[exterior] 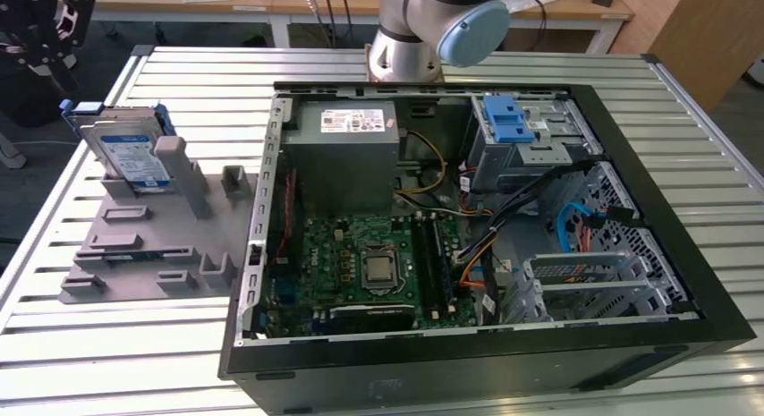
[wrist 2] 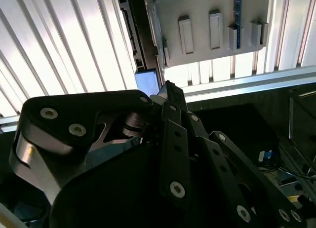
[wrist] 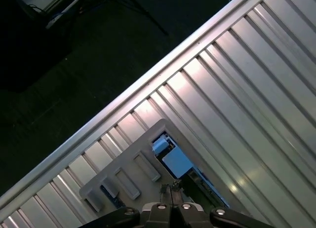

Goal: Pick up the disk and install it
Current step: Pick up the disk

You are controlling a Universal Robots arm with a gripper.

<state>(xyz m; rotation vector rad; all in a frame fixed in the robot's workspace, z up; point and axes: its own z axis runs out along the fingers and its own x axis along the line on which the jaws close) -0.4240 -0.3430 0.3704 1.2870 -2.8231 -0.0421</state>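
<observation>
Silver under a blue-and-white label and framed in blue plastic, the flat rectangular disk [exterior: 129, 152] stands on edge in the grey slotted plastic holder [exterior: 131, 255] on the ribbed aluminium counter [exterior: 120, 344], toward the exterior view's left and apart from the open black computer case [exterior: 478, 358]; by the look of it nothing of the task is done yet, since the disk is not lifted and the silver drive cage with its blue latch [exterior: 525, 130] inside the case seems to carry no such disk, so both the pick-up and the fitting are left. In the first wrist view the black gripper [wrist: 171, 191] hangs above the holder with the disk's blue top [wrist: 174, 161] below it, not touching; its fingers [wrist: 165, 194] appear drawn together with nothing between them. In the second wrist view the gripper's dark linkage covers much of the frame, and a pale blue patch beside its tip is probably the disk, though I cannot be sure; the cage's inside is hard to read; the arm's grey base [exterior: 406, 31] is cut off at the exterior view's upper edge, so how the arm reaches across is hidden.
</observation>
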